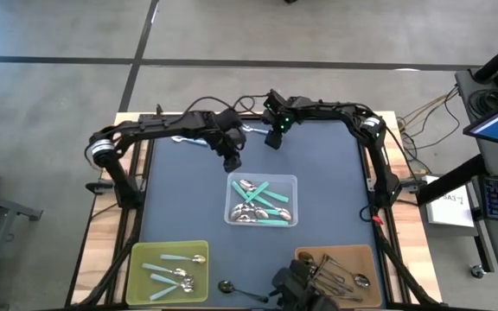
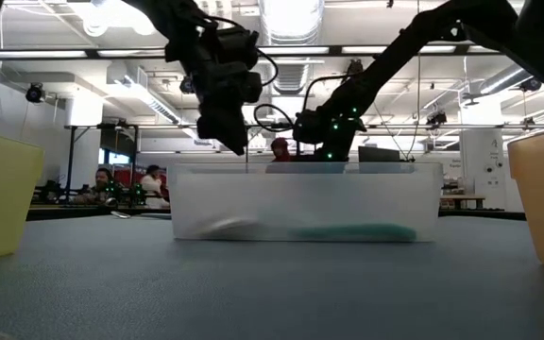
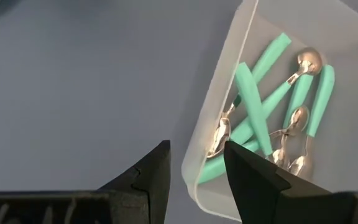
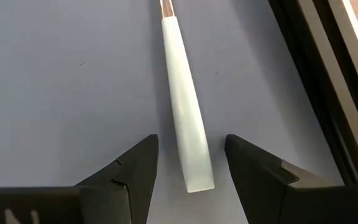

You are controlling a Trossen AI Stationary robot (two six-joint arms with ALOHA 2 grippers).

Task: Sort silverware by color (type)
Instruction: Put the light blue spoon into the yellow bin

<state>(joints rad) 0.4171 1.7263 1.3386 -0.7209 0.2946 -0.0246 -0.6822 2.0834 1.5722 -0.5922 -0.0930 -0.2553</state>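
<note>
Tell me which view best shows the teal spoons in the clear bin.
The left wrist view: the teal spoons lie crossed in the clear bin, handles and bowls distinct. The high view shows them small; the low view only a teal blur through the wall; the right wrist view misses them.

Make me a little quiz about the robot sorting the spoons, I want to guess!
1. True or false: the teal spoons lie in the clear bin.
2. What lies between the open fingers of the right gripper?
A. a pale-handled spoon
B. a fork
C. nothing
3. Fill in: the left gripper hovers open beside the far edge of the ____ bin.

Key: 1 true; 2 A; 3 clear.
</note>
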